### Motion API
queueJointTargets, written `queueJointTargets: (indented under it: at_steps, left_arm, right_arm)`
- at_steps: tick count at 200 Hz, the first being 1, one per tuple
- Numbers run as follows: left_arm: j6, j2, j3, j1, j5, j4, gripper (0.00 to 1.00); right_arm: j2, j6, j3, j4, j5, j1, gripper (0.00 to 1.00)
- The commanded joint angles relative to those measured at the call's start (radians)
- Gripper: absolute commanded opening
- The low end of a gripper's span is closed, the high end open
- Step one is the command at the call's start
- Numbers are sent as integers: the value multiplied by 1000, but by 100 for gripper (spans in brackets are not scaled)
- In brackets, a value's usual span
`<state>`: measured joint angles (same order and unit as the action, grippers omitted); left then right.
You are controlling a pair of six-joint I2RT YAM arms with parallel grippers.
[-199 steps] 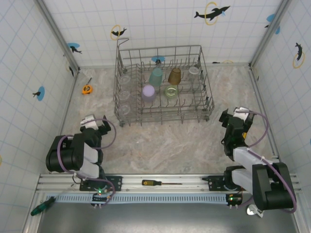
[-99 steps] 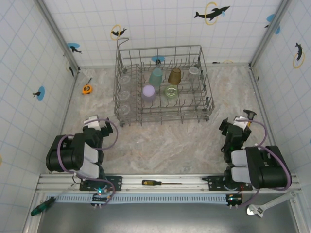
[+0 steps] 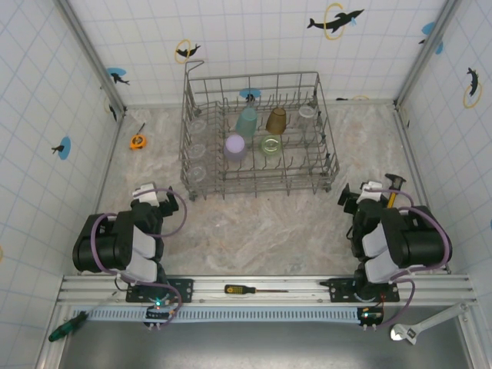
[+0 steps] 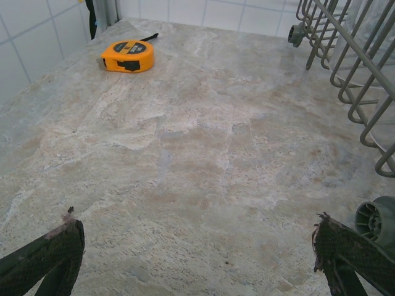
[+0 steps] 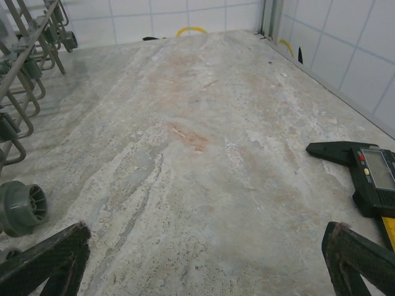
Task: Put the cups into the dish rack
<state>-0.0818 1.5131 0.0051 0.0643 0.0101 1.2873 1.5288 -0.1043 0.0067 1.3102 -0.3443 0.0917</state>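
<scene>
A: What is the desk [image 3: 254,231] looking like?

B: It is showing a beige, marbled stone pattern. White tiled walls [image 3: 254,46] with dolphin stickers are closing it in at 9, 12 and 3 o'clock. A metal rail [image 3: 292,296] is running along the 6 o'clock edge, and a screwdriver [image 3: 250,290] is lying on it.

A: Where is the dish rack sitting?

B: The dish rack [image 3: 261,187] is standing at 12 o'clock, near the back wall. The cups are sitting inside it. A lavender cup [image 3: 234,145] and a pale green cup [image 3: 270,144] are sitting in the middle. A teal cup [image 3: 247,121] and an amber cup [image 3: 277,119] are sitting behind them toward 12. Clear cups [image 3: 197,173] are lining its 9 o'clock side.

A: What are the arms doing?

B: The left fingers [image 4: 52,256] are pointing toward 12 from 8 o'clock, spread wide and gripping nothing, with bare desk between them. The right fingers [image 5: 52,256], at 4 o'clock, are gaping just as wide and are empty too.

A: Is anything else lying about?

B: An orange tape measure [image 3: 137,141] is lying at 10 o'clock, apart from the rack. A black digital caliper [image 5: 364,172] is lying just beside the right fingers, on their 3 o'clock side. A wrench [image 3: 423,323] is resting at 5 o'clock, below the rail.
</scene>
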Motion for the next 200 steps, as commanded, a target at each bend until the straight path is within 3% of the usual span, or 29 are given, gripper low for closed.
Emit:
queueJointTargets:
  at_steps: [1, 19, 37, 200]
  left_arm:
    - [12, 5, -5, -5, -17, -2, 98]
    - [13, 5, -5, -5, -16, -2, 98]
    - [11, 5, -4, -4, -18, -2, 98]
    - [10, 4, -5, -4, -19, -3, 98]
  right_arm:
    - [-23, 1, -32, -22, -36, 6, 100]
    - [1, 14, -48, 51, -59, 15, 100]
    - [-20, 0, -30, -22, -44, 7, 100]
    - [-15, -3, -26, -22, -23, -3, 100]
